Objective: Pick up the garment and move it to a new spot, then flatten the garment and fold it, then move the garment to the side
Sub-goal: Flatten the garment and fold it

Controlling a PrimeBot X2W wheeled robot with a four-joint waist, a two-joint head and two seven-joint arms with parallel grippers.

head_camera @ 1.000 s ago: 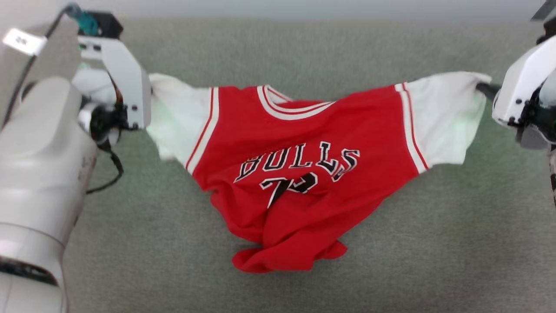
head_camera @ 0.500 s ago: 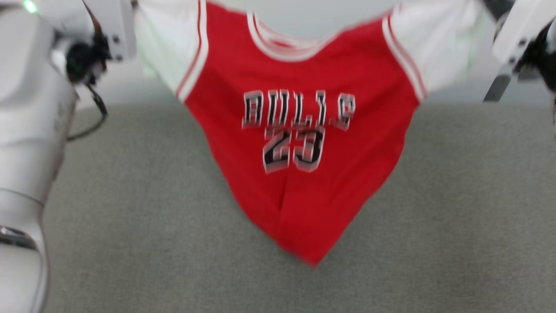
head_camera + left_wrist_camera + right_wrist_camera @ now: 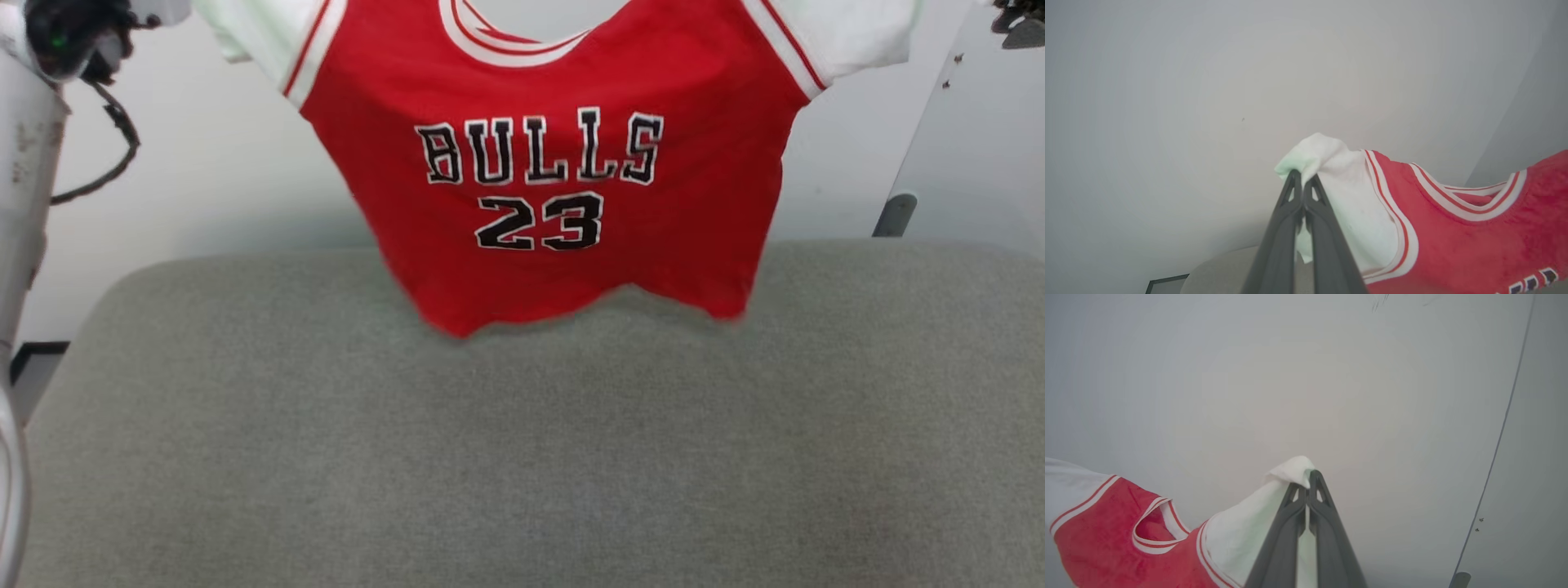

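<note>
Red jersey (image 3: pixel 555 188) hangs in the air at the top centre of the head view, lettering facing the camera, spread wide between the two arms. Its hem (image 3: pixel 571 309) is wavy, with the corner on the frame's left dipping lower. Whether the hem brushes the far edge of the grey bench (image 3: pixel 522 457) or clears it, I cannot tell.

Left hand (image 3: pixel 1303 179), bottom centre of its wrist view: fingers pressed together, pinching the tip of a white sleeve (image 3: pixel 1347 204). Right hand (image 3: pixel 1308 477), bottom centre of its own view: the same, pinching the other sleeve (image 3: pixel 1249 522). Both bites are small, at the very ends of the cloth.

Judged step: carrying the jersey to a new spot, then laying it flat.

To do it well:
- Hold both hands level and evenly apart, so the shoulder line is taut but not tugging on the sleeve tips.
- Move slowly, since a swing could pull a sleeve free.
- Bring the jersey over the open middle of the bench, let the hem land first, then lower while drawing away so the body rolls out without bunching.
- Release only once the sleeves lie down.
</note>
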